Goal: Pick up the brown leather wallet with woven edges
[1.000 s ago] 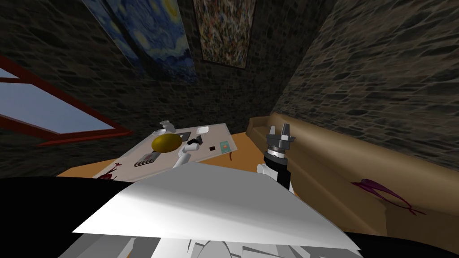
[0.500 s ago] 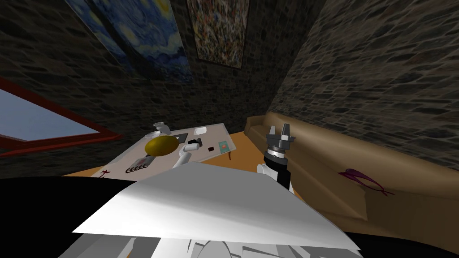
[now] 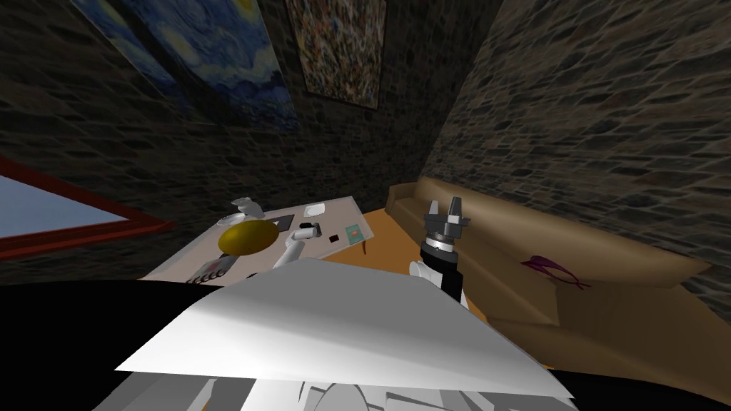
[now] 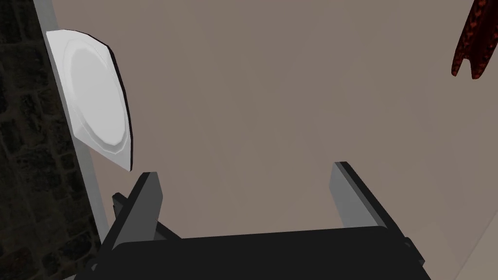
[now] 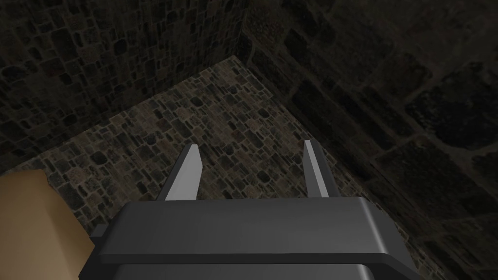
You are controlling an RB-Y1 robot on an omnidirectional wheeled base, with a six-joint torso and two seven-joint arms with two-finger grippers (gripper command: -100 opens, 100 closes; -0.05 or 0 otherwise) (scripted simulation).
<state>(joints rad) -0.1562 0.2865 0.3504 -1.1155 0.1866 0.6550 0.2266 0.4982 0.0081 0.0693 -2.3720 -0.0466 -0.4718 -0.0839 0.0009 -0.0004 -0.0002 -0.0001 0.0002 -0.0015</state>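
Note:
A pale table (image 3: 343, 250) stands ahead on my left. On it, near the right end, lies a small dark flat item (image 3: 334, 236), too small to tell whether it is the wallet. My left gripper (image 3: 313, 228) hangs over the table just left of that item. In the left wrist view it (image 4: 243, 170) is open above bare taupe tabletop (image 4: 272, 107), nothing between the fingers. My right gripper (image 3: 445, 209) is raised in front of the sofa; its fingers (image 5: 250, 144) stand open and empty.
On the table are a yellow round object (image 3: 246, 237), a white plate (image 4: 95, 97) at the edge, a teal card (image 3: 354, 231) and a dark red item (image 4: 474, 43). A tan sofa (image 3: 607, 285) with a dark red thing (image 3: 546, 267) runs along the right wall.
My view has swung: the table and window have slid left and the sofa shows more. Both arms keep their pose relative to my chest.

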